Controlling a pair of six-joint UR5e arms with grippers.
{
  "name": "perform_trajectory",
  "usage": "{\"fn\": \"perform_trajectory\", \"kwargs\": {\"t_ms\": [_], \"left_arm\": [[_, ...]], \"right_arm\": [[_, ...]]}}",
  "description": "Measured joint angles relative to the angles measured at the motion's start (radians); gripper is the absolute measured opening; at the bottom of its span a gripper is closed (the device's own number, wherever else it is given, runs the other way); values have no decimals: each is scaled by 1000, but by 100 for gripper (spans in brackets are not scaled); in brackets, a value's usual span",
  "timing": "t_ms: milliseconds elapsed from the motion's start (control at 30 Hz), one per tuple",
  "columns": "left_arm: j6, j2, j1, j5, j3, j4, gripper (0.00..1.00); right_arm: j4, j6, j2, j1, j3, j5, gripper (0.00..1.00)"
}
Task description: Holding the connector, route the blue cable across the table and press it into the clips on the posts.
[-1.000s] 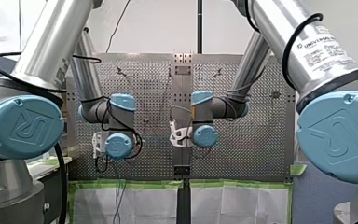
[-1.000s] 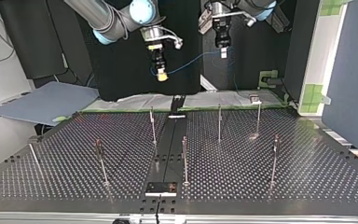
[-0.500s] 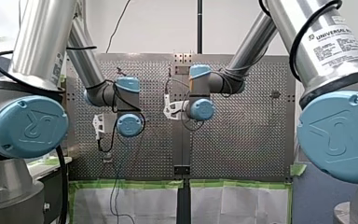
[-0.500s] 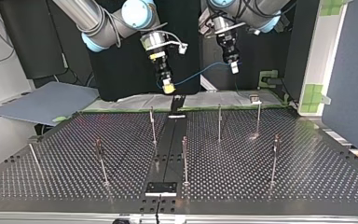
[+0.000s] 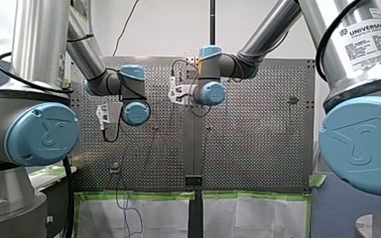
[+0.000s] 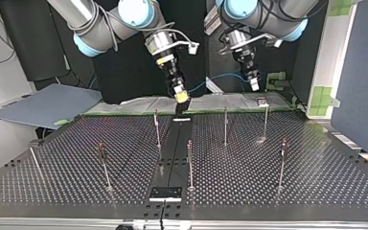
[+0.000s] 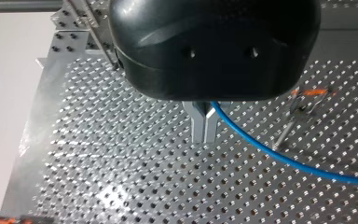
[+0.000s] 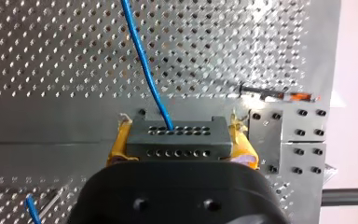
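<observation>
Moved forward over your counter [image 6: 268, 182]: right tool [image 8: 181, 135] clamped on connector [image 8: 186, 142], left tool [image 7: 204, 128] pinching blue cable [image 7: 270, 151]. Slack could snag a post [image 6: 225, 125].

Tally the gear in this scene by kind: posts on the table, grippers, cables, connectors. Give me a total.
posts: 7
grippers: 2, my left gripper and my right gripper
blue cable: 1
connector: 1
Total: 11
</observation>
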Motion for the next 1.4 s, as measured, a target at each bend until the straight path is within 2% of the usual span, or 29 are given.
{"fn": "perform_trajectory", "kwargs": {"t_ms": [167, 500, 733, 1033, 1200, 1400], "left_arm": [[-7, 38, 35, 12, 6, -38, 0], [-15, 123, 76, 22, 40, -123, 0], [-20, 181, 100, 56, 70, -180, 0], [-25, 251, 131, 101, 98, -253, 0], [-29, 257, 149, 124, 103, -274, 0], [-27, 222, 164, 162, 116, -278, 0]], "right_arm": [[40, 13, 5, 4, -37, -1, 0], [115, 21, 50, 16, -109, -1, 0], [164, 36, 59, 35, -171, 2, 0], [231, 41, 70, 45, -248, 4, 0], [260, 43, 89, 51, -289, 4, 0], [293, 43, 99, 59, -342, 4, 0]]}}
